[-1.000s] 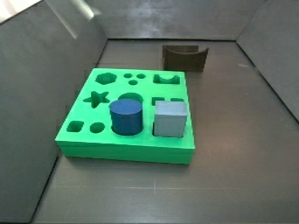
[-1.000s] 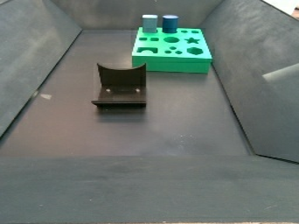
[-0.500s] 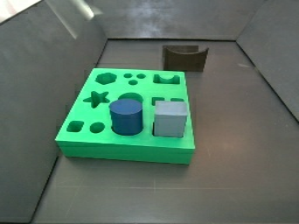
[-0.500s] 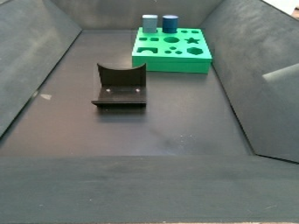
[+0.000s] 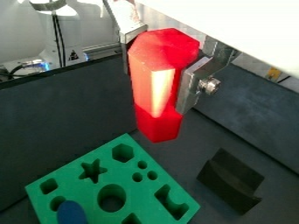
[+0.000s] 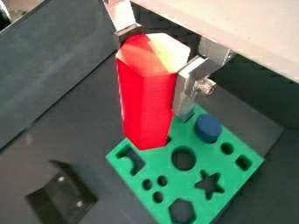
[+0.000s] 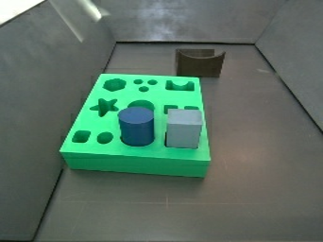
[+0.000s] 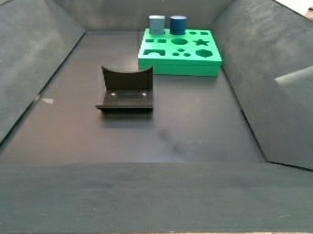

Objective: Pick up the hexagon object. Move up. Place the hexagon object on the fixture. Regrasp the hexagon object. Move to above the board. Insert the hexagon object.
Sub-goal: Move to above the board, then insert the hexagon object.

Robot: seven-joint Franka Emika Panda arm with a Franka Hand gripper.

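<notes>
The gripper (image 5: 163,74) hangs high above the floor, out of both side views, its fingers (image 6: 191,77) clamped on the hexagon object (image 6: 147,87), held upright. The board (image 6: 187,163) lies below, the fixture (image 5: 229,179) beside it. To insert well, I'd line the peg's flats with the hexagon cut-out (image 6: 181,211) before descending slowly.

You are looking into a dark grey enclosure. Its floor (image 8: 171,187) is flat and matte, with a faint sheen near the middle in a side view. Grey walls (image 8: 35,78) slope up and outward on each side, and a back wall (image 7: 183,19) closes the far end. Pale patches of light (image 8: 297,77) lie on the walls in both side views. In a wrist view, a bright, pale room (image 5: 30,31) shows beyond the rim, blurred.
</notes>
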